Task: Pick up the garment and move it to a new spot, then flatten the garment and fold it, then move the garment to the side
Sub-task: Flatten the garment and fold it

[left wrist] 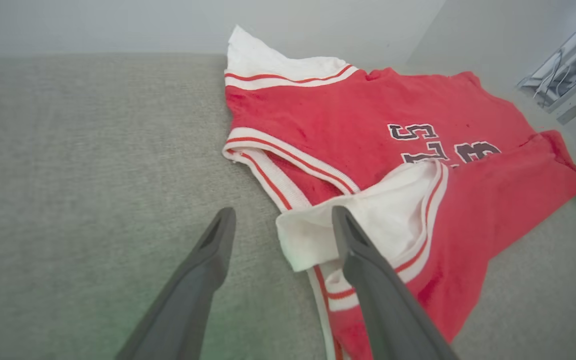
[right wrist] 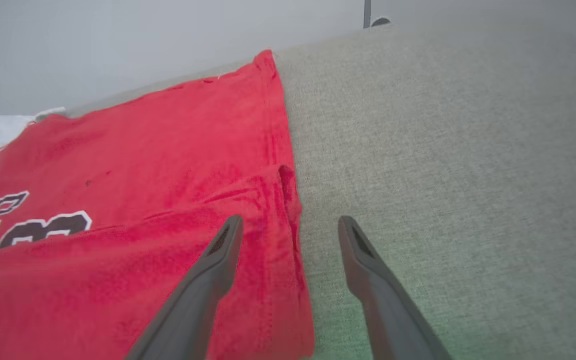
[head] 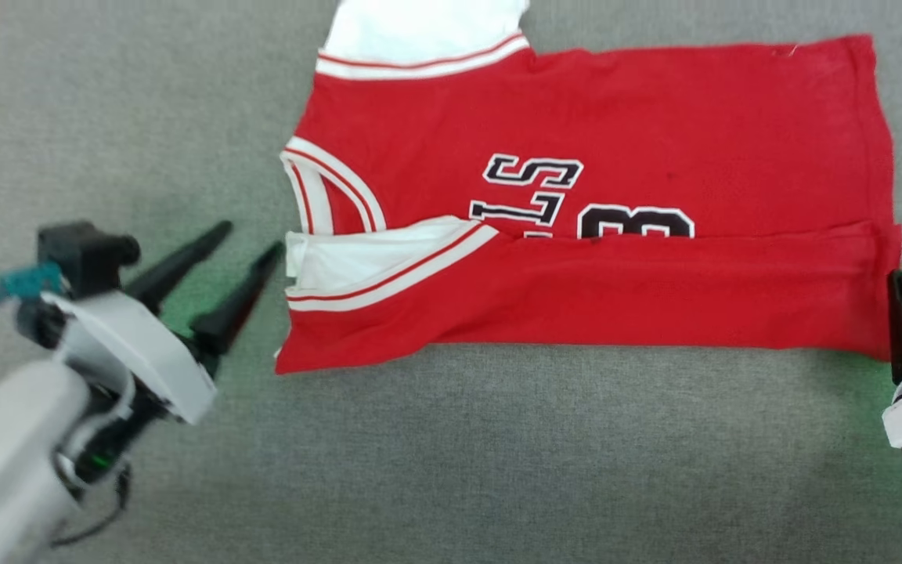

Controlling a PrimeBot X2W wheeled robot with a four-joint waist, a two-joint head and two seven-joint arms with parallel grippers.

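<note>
Head view, edges and room: a grey woven fabric surface (head: pixel 498 454) lies open along the near side and to the left of the red jersey-style shirt with white short sleeves (head: pixel 576 125); the far sleeve runs past the view's top edge.
Shirt lie: mid-surface, long axis left to right, neck leftward, hem rightward, near long edge folded over onto the black lettering.
Left gripper (head: pixel 249 238): fingers spread wide, holding nothing, just beside the folded sleeve.
Right gripper (right wrist: pixel 290 222): spread wide, holding nothing, straddling the hem edge.
</note>
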